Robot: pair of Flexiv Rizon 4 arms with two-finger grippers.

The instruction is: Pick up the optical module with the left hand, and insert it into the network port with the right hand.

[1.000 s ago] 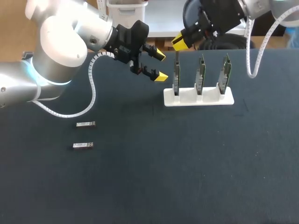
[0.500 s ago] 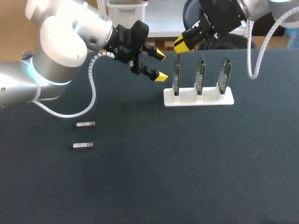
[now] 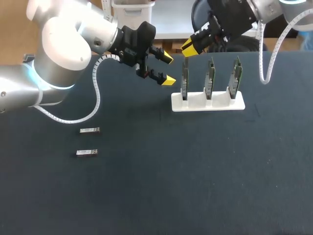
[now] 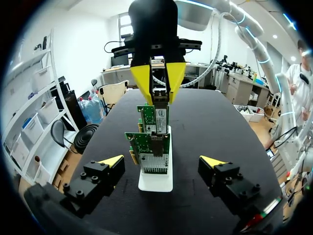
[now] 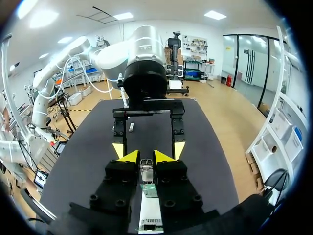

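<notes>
Right fingers (image 5: 129, 156) seemingly pinch 1 boxy silver optical module (image 5: 146, 171).

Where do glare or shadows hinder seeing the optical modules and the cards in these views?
Head view: even light, hardly any shadow on the dark table; the two loose optical modules gleam and stand out clearly. Left wrist view: the cards are evenly lit, without glare. Right wrist view: the held module between the fingers of the right gripper is lit plainly, not shadowed.
</notes>
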